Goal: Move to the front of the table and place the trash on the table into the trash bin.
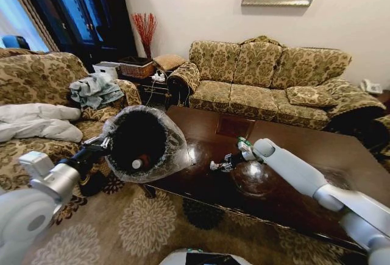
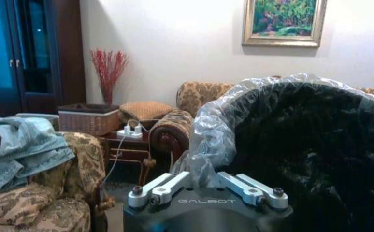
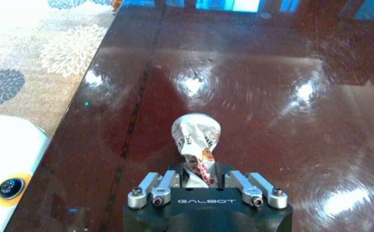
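The left gripper (image 1: 105,145) is holding the trash bin (image 1: 143,143) up off the floor, tipped on its side so that its mouth is facing the head camera, just off the near left corner of the table (image 1: 292,155). In the left wrist view the gripper (image 2: 208,186) is closed on the crinkled plastic bag at the bin's (image 2: 303,150) rim; the fingertips themselves are lying under the plastic, so exactly how they are pinching it is hard to make out. Inside the dark bin something small and pale, possibly a bottle (image 1: 138,163), is showing near the lower wall, but the interior is too dark to say what else is lying there.

The right gripper (image 1: 222,162) is hanging over the table's near left part, and from the head view only a bit of white and green is peeking out around it. The right wrist view is showing more: the gripper (image 3: 201,180) is closing on a crumpled white wrapper (image 3: 196,137) with red and tan print, whose lower end is tucked between the fingers and hidden by the gripper body. Whether the wrapper is touching the glossy tabletop (image 3: 251,87) or hanging just above it cannot be told. A white part of the robot's base (image 3: 3,164) is being cut off at that picture's edge.
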